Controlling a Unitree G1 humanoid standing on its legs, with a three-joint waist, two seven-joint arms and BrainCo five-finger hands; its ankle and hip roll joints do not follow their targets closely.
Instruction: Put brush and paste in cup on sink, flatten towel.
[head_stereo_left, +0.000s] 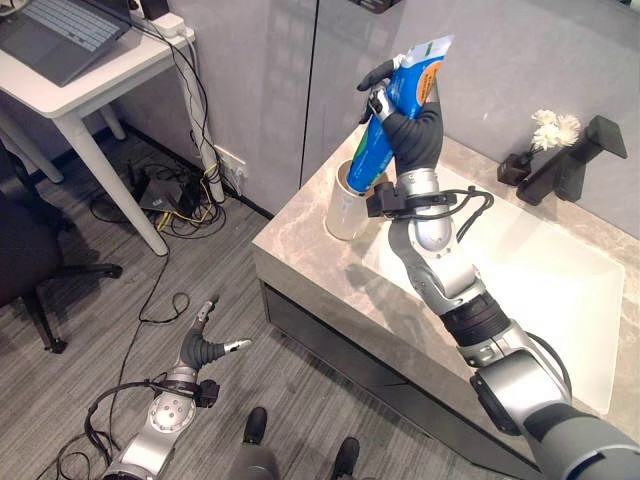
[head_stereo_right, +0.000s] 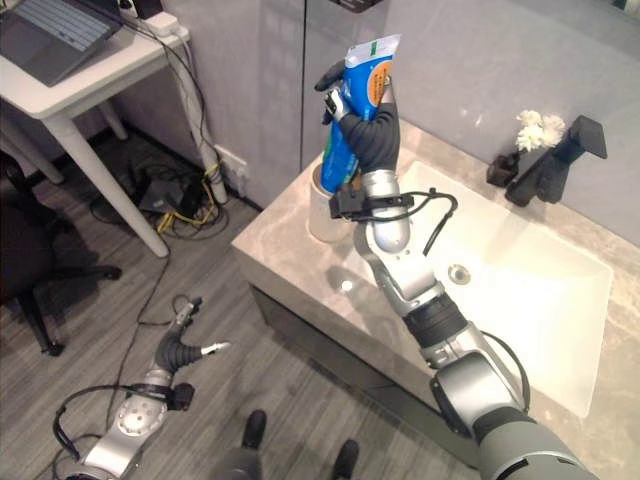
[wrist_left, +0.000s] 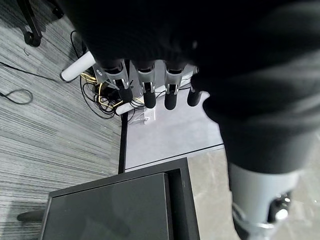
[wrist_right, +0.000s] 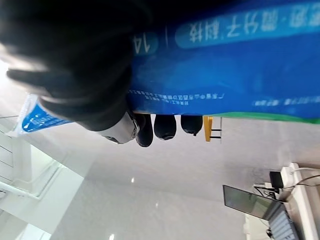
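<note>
My right hand (head_stereo_left: 412, 118) is raised above the sink counter, shut on a blue toothpaste tube (head_stereo_left: 395, 112). The tube stands nearly upright, its lower end dipping into the mouth of a white cup (head_stereo_left: 345, 205) at the counter's left corner. In the right wrist view the blue tube (wrist_right: 225, 65) lies across my curled fingers (wrist_right: 162, 125). My left hand (head_stereo_left: 205, 345) hangs low over the grey floor, left of the cabinet, fingers relaxed and holding nothing; its wrist view shows straight fingers (wrist_left: 145, 92).
The stone counter (head_stereo_left: 310, 255) holds a white basin (head_stereo_left: 560, 290), a black tap (head_stereo_left: 570, 160) and a small vase of white flowers (head_stereo_left: 545, 135). A white desk (head_stereo_left: 90, 85) with a laptop stands at the left, cables beneath it, beside a black chair (head_stereo_left: 30, 260).
</note>
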